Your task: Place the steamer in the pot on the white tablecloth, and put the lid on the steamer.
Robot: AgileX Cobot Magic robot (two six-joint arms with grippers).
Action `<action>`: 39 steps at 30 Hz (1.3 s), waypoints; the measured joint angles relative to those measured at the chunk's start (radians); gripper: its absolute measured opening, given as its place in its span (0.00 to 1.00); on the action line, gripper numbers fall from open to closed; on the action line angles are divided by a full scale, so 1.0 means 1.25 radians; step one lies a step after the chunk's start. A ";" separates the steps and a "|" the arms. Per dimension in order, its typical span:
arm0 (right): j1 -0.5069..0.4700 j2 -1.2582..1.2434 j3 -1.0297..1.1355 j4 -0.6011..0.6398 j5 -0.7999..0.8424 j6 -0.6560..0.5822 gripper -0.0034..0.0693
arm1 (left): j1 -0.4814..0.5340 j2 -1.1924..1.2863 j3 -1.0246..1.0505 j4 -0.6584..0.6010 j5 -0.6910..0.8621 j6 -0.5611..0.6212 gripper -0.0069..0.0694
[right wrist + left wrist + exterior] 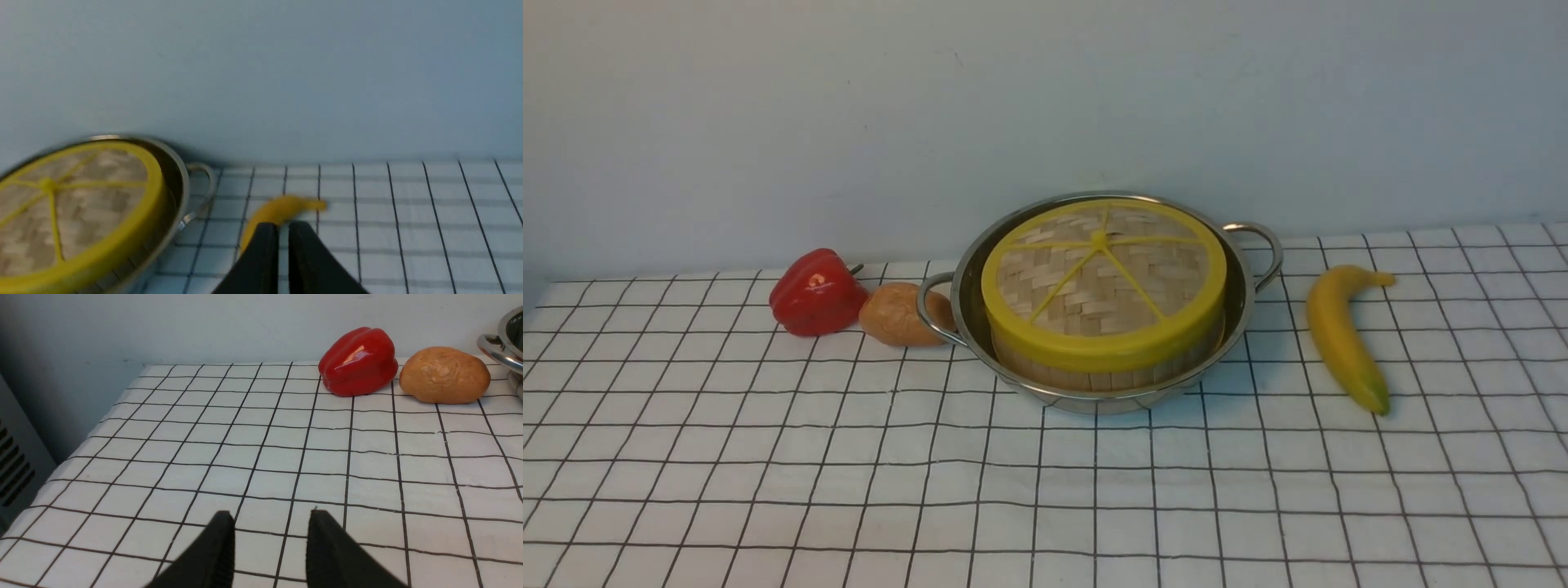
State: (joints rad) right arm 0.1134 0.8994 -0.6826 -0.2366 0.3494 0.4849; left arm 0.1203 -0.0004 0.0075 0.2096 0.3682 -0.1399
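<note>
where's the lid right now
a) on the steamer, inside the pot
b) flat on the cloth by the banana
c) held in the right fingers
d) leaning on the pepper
a: the lid sits on the steamer, which is inside the pot; no fingers show near it in the front view.

Plain pale blue-grey wall (768, 122) behind; dark grey vented panel (12, 465) at side.

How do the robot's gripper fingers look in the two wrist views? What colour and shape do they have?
Only the fingers show. The left gripper has two matte black fingers, broad at the base and tapering to blunt tips, with fine ribbing on an inner face. The right gripper has the same black tapered pair, slightly blurred. No cables, markings or arm links are visible.
</note>
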 joint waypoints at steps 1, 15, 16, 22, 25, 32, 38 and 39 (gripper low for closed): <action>-0.046 -0.128 0.150 0.014 -0.063 0.003 0.15 | 0.000 0.000 0.000 0.000 0.000 0.000 0.41; -0.181 -0.659 0.553 -0.002 -0.083 -0.024 0.24 | 0.000 0.000 0.000 0.000 0.000 0.000 0.41; -0.181 -0.669 0.553 -0.002 -0.078 -0.025 0.24 | 0.000 0.000 0.000 0.000 0.000 0.000 0.41; -0.179 -0.715 0.553 0.007 -0.018 -0.035 0.27 | 0.000 0.000 0.000 0.000 0.000 0.000 0.41; -0.172 -0.715 0.553 0.009 -0.008 -0.036 0.28 | 0.000 0.000 0.000 0.000 0.000 0.000 0.41; -0.172 -0.715 0.553 0.011 -0.007 -0.036 0.29 | 0.000 0.000 0.000 0.000 0.000 0.000 0.41; -0.172 -0.715 0.553 0.012 -0.007 -0.036 0.31 | 0.000 0.000 0.000 0.000 0.000 0.000 0.41; -0.172 -0.715 0.553 0.012 -0.007 -0.036 0.32 | 0.000 0.000 0.000 0.000 0.000 0.000 0.41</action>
State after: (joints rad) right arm -0.1015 0.0056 0.0090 -0.2217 0.3407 0.4402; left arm 0.1203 -0.0004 0.0075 0.2096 0.3682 -0.1399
